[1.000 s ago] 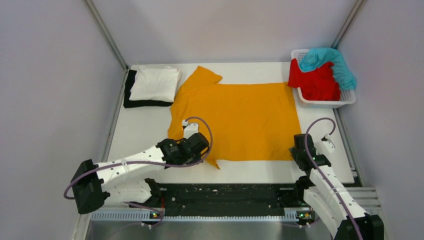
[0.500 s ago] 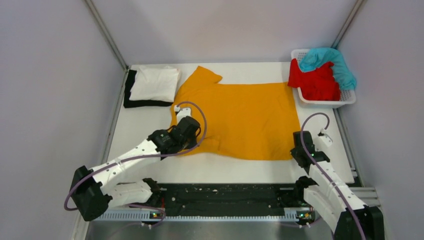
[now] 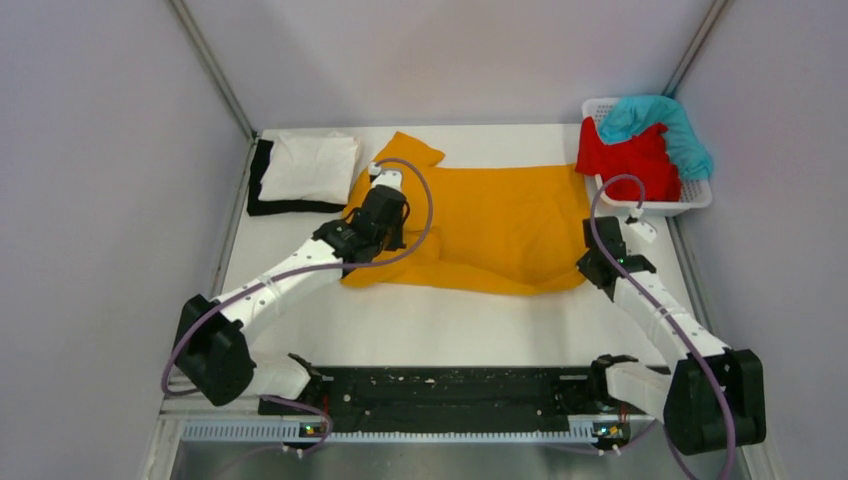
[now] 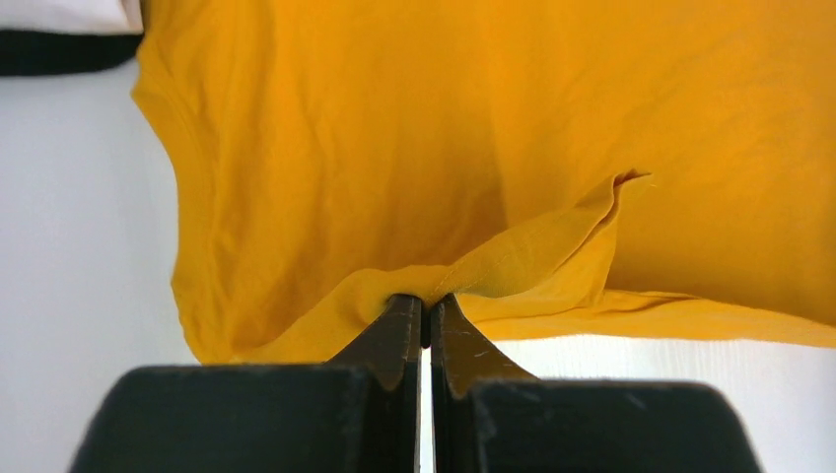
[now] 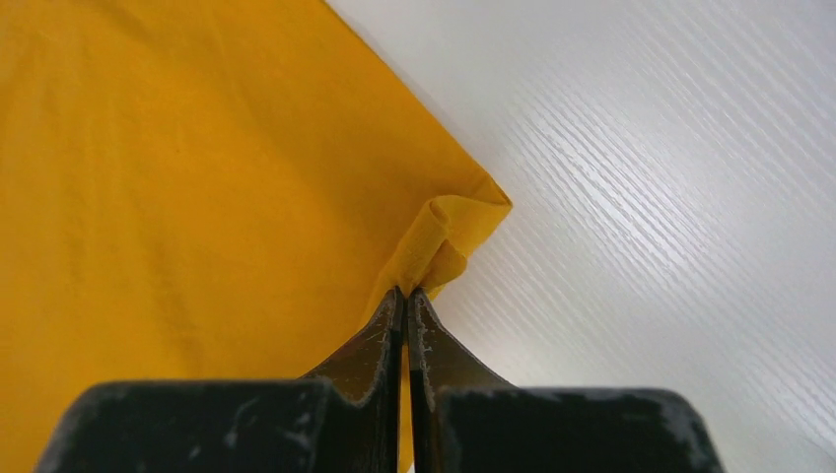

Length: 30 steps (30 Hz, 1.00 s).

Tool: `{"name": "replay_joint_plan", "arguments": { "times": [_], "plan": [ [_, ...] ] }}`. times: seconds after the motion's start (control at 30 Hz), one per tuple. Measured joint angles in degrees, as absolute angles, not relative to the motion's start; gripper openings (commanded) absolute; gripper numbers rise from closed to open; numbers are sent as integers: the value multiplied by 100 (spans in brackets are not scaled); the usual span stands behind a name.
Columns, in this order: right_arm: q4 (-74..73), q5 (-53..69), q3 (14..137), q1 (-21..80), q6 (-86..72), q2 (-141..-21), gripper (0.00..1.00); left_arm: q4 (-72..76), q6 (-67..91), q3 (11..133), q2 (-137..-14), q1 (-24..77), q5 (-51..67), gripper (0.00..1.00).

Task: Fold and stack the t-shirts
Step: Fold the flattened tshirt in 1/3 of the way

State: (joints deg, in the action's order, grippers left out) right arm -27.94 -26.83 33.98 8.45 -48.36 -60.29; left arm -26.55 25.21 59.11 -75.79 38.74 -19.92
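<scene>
Found left gripper point(image 4: 426, 305) pressed shut on a pinch of the mustard-orange t-shirt point(image 3: 500, 215), with hem cloth bunched in the grip and raised off the table point(image 3: 450, 320). Found right gripper point(image 5: 404, 296) likewise shut, nipping the shirt's near right corner, a small roll of fabric just beyond its tips. Judged both grips taken on the same near edge, at about 8 and 4 o'clock of the garment, so as to carry that edge as one line rather than drag a single corner and twist the cloth.

Saw in the top view the near edge drawn toward 12 o'clock and slumped in a shallow ridge between the two grippers. Saw the far half lying flat on the table, one sleeve pointing to 11 o'clock. Read this as the first lengthwise fold in hand, not yet laid down. Judged the next need to be level travel toward 12 o'clock, with release once near edge about over the shirt's middle. Expected uneven travel to skew the fold.

Recorded white t-shirt point(image 3: 310, 165) folded on top of black t-shirt point(image 3: 258, 175) at 10 o'clock of the table, just beside the mustard sleeve. Took this as the stack awaiting a third garment. Recorded red t-shirt point(image 3: 630, 165) and teal t-shirt point(image 3: 670, 125) heaped unfolded in the white basket point(image 3: 660, 207) at 2 o'clock, teal draped over red and over the rim. Counted two done, one in work, two left.
</scene>
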Motion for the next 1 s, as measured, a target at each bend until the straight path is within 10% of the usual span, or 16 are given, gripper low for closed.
{"name": "replay_joint_plan", "arguments": {
  "times": [0.53,0.73,1.0],
  "plan": [
    [-2064,-2703,4895,668,-4453,-8416,9,-2340,1820,6785,-9334,2532,-1529,6],
    [-1959,-2735,5207,622,-4392,-8788,55,-2349,1785,7592,-10151,2359,-1463,92],
    [-1959,-2657,5157,620,-4259,-8396,98,-2692,1970,8036,-10267,2246,-1612,99]
  ]
}}
